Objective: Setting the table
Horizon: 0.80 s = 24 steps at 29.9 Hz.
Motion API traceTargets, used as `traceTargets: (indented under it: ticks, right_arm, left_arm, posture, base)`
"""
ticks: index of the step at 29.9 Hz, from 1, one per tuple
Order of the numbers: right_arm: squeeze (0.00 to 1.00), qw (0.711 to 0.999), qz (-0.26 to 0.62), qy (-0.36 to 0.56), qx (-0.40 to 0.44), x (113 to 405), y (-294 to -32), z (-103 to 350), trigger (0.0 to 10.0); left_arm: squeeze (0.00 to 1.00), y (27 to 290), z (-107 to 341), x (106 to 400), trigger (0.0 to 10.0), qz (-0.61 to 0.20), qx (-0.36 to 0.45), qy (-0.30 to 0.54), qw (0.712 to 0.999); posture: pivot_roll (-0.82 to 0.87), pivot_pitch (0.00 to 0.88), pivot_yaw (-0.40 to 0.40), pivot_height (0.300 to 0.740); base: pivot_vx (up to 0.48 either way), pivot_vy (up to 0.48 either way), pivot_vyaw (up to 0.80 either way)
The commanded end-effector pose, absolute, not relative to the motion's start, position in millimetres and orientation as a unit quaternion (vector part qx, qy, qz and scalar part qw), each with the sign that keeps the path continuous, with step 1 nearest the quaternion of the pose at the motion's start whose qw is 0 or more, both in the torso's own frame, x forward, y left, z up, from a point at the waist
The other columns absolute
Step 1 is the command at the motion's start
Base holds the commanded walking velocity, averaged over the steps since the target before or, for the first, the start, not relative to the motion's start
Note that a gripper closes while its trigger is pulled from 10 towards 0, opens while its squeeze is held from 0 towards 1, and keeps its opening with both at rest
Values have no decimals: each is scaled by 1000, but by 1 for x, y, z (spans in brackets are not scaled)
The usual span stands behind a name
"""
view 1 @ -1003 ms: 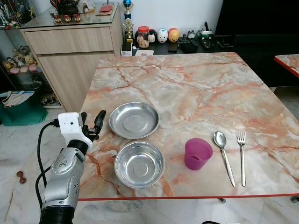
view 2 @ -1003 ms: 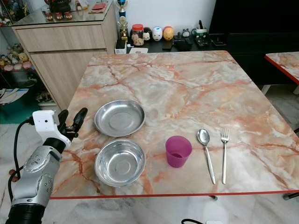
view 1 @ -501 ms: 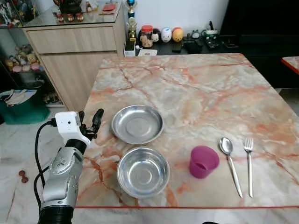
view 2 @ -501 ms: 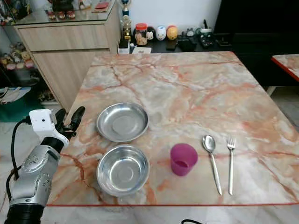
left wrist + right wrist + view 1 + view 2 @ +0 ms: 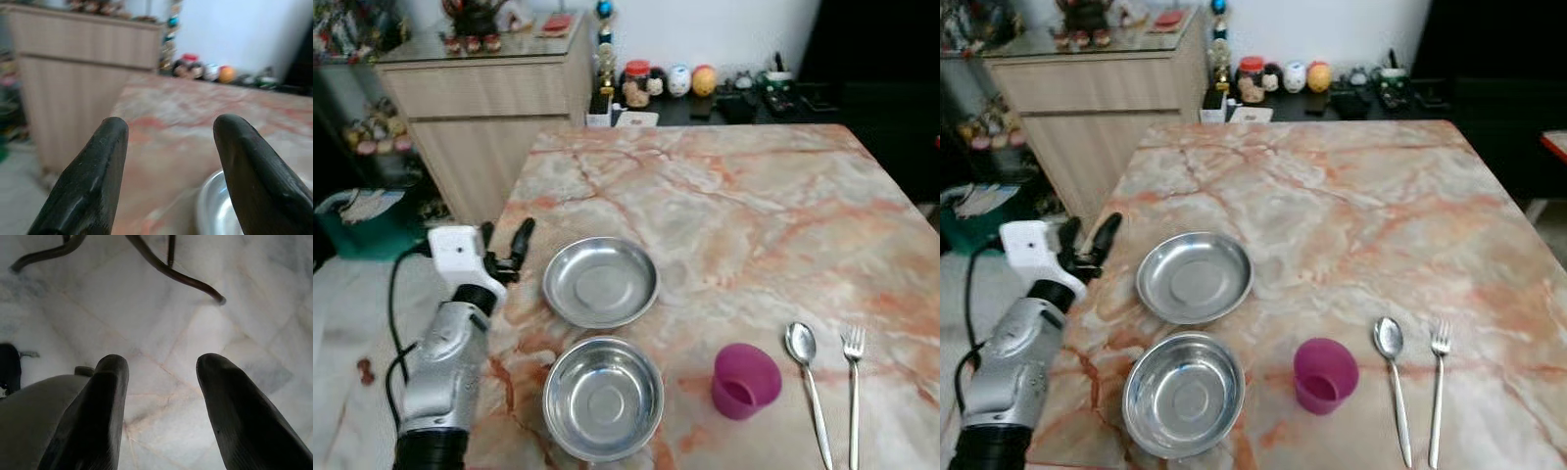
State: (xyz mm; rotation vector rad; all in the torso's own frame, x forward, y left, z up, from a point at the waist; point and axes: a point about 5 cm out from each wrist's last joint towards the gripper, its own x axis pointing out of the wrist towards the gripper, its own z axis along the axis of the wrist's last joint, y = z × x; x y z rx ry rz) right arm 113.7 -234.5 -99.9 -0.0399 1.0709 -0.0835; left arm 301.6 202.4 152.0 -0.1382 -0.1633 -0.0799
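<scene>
Table setting: marble-patterned table (image 5: 734,196), pink and cream with rust veins, smooth and glossy, carried every piece near its front edge.
Plate: shallow round steel plate (image 5: 600,281), brushed and dull-shining, lay toward the robot's left.
Bowl: deeper round steel bowl (image 5: 603,397), mirror-bright, sat just in front of the plate, apart from it.
Cup: magenta plastic cup (image 5: 745,380), upright and slightly tapered, stood to the right of the bowl.
Cutlery: steel spoon (image 5: 807,377) and fork (image 5: 853,387) lay side by side, handles toward the robot, right of the cup.
Left gripper: left gripper (image 5: 506,249) hovered at the table's left edge beside the plate, black fingers spread and holding nothing.
Right gripper: right gripper (image 5: 161,396) hung over pale marble floor (image 5: 161,318), fingers apart and empty.
Backdrop: wooden cabinet (image 5: 489,108) stood beyond the table's far left corner.
</scene>
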Motion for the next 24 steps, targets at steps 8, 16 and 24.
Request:
traceTargets:
  ticks: [8, 16, 24]
  right_arm:
    - [0, 857, -37, 514, -18, 110, -233, -101, 10000]
    - [0, 857, -38, 513, -16, 111, -232, -101, 10000]
    - [0, 858, -42, 513, -14, 112, -232, -101, 10000]
  left_arm:
    - [0, 203, 148, 311, 10000, -81, -83, -23, 993]
    - [0, 189, 129, 339, 10000, -115, -74, 99, 986]
    - [0, 170, 130, 361, 10000, -125, -59, 138, 981]
  posture:
    - [-10, 0, 16, 732]
    - [-17, 0, 20, 732]
    - [-35, 0, 29, 732]
  base:
    - [0, 0, 0]
    - [0, 0, 0]
    - [0, 0, 0]
